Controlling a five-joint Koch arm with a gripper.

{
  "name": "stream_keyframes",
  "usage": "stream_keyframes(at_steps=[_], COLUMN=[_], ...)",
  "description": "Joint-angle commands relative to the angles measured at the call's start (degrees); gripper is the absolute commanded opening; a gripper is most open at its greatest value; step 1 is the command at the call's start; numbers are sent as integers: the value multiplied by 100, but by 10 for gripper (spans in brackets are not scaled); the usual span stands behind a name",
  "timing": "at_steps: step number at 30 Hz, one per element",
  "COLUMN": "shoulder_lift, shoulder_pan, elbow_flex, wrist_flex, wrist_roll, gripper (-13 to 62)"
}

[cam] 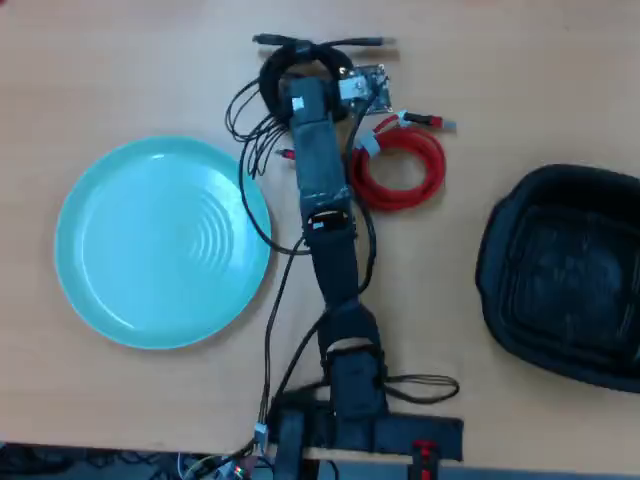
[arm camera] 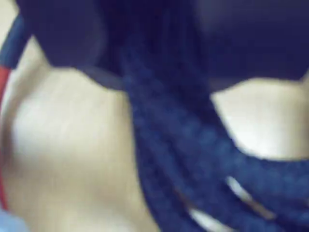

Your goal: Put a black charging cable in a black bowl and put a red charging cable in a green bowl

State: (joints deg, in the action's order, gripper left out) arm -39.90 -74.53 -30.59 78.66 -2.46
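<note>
The black charging cable (arm camera: 193,145) fills the blurred wrist view, its braided strands running down from between the dark jaws. In the overhead view its coil (cam: 270,75) lies at the top centre of the table, with both plug ends sticking out sideways. My gripper (cam: 300,72) sits right over the coil and looks shut on it (arm camera: 159,72). The red charging cable (cam: 400,165) lies coiled just right of the arm. The green bowl (cam: 160,240) is at the left and the black bowl (cam: 565,275) at the right; nothing lies in either.
The arm's own thin black wires (cam: 250,130) loop between the arm and the green bowl. The arm's base (cam: 360,430) is clamped at the table's near edge. A red strip (arm camera: 4,82) shows at the wrist view's left edge.
</note>
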Motion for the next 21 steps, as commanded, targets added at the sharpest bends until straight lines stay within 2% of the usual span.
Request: stream_keyframes(at_steps=[1, 7, 14, 21], shoulder_lift=[-3050, -3059, -3006, -3015], shoulder_pan=[79, 404, 642, 870], elbow_flex=[1301, 1371, 1327, 1239], wrist_flex=[-536, -694, -1934, -1687], wrist_roll=[220, 255, 62, 26], gripper=[-67, -68, -68, -68])
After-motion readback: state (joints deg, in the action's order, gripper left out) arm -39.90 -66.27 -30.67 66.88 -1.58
